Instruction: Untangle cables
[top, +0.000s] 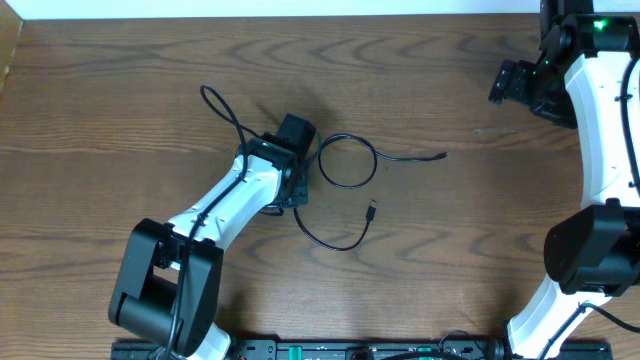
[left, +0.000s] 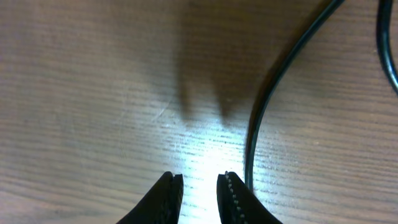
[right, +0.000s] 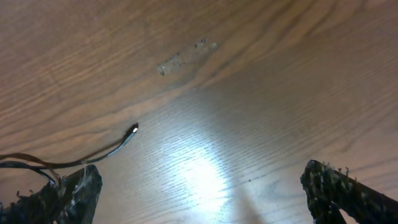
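Note:
The cables on the wooden table are thin black cords. One cord (top: 348, 160) makes a loop at the centre and ends in a plug tip (top: 443, 154). Another black cord (top: 330, 240) curves below it to a small plug (top: 372, 210). A further loop (top: 215, 100) at the upper left is my left arm's own cable. My left gripper (top: 297, 132) hangs over the cords beside the centre loop, narrowly open (left: 200, 180) over bare wood, a black cord (left: 261, 106) just right of its right finger. My right gripper (top: 497, 85) is far off at the upper right, wide open (right: 200, 171). A cord end (right: 118, 146) shows by its left finger.
A pale scuff mark (right: 186, 56) is on the wood in front of the right gripper. The table's far edge (top: 300, 16) runs along the top. A black rail (top: 300, 350) holds the arm bases at the near edge.

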